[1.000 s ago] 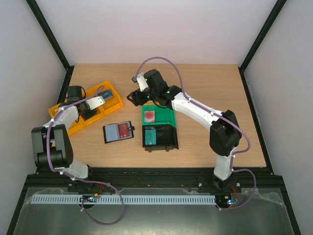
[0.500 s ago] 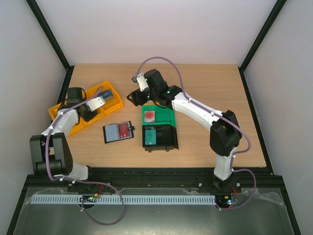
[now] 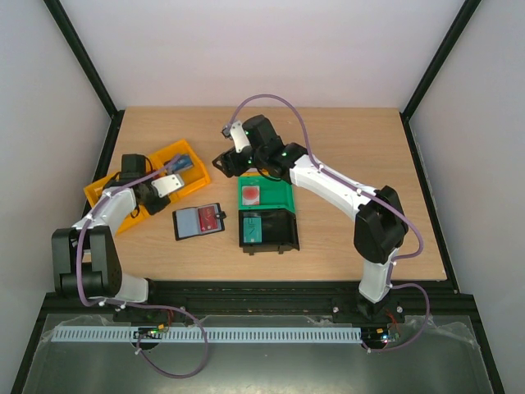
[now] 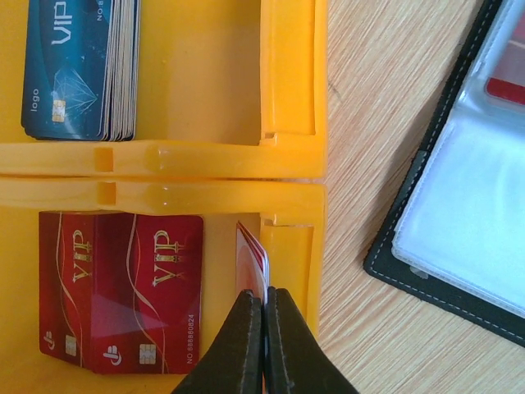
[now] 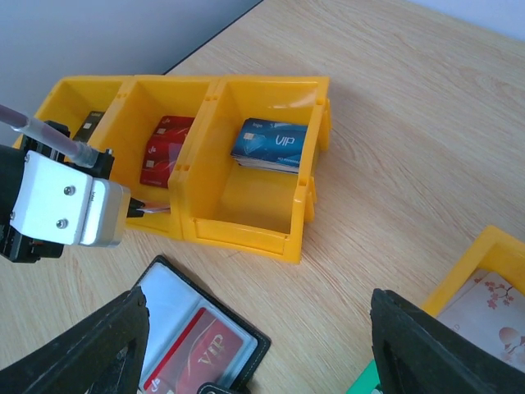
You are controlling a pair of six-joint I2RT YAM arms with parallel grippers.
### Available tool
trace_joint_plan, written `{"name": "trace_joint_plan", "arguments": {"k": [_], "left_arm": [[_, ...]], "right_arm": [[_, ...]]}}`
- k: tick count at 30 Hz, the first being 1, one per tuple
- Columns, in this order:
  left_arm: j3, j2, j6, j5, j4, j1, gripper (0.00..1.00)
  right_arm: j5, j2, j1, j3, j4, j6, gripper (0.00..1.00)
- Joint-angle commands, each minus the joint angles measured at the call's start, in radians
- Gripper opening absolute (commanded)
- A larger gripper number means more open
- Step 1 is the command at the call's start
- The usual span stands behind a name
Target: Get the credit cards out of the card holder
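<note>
We note left gripper [image 4: 264, 297] pinched tight on edge of red credit card [image 4: 253, 256]. Card stands on edge in middle compartment of yellow bins [image 4: 293, 107], by near wall. Other credit cards [image 4: 123, 287] lie flat in same compartment. We see card holder [image 3: 199, 221] open just beside bins, one red card [image 5: 194, 359] inside. Right gripper [image 5: 258, 320] spread wide, empty, hovering near bins.
</note>
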Motion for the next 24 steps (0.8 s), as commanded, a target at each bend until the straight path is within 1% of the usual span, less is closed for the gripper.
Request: {"name": "trace_joint_plan", "arguments": {"k": [1,4,7,10,15,18,19,20,21,24], "left_arm": [[-0.006,-0.013,0.006,0.049,-0.073,-0.009,0.02],[0.003,-0.005,-0.017,0.048,-0.049,-0.009,0.02],[0.056,0.016,-0.111,0.087,-0.040,0.006,0.02],[0.070,0.047,-0.155,0.093,-0.024,0.021,0.02],[0.094,0.100,-0.164,0.117,-0.055,0.060,0.02],[0.098,0.121,-0.144,0.093,-0.049,0.063,0.03],[0.095,0.126,-0.140,0.077,-0.033,0.065,0.05],[0.093,0.130,-0.135,0.062,-0.024,0.065,0.11],[0.095,0.133,-0.129,0.050,-0.017,0.065,0.21],[0.102,0.124,-0.103,0.044,-0.017,0.066,0.28]], "right_arm": [[-0.006,-0.040,0.003,-0.015,-0.013,0.004,0.72],[-0.018,-0.037,0.003,-0.011,-0.010,0.009,0.72],[-0.022,-0.038,0.003,-0.004,-0.016,0.005,0.72],[-0.014,-0.039,0.002,-0.001,-0.022,-0.005,0.72],[-0.011,-0.039,0.003,-0.005,-0.031,-0.010,0.72],[-0.014,-0.038,0.002,-0.010,-0.029,-0.007,0.72],[-0.018,-0.037,0.002,-0.009,-0.027,-0.005,0.72],[-0.020,-0.034,0.003,-0.006,-0.027,-0.004,0.72],[-0.024,-0.033,0.003,-0.003,-0.028,-0.004,0.72],[-0.026,-0.035,0.003,-0.002,-0.030,-0.007,0.72]]}}
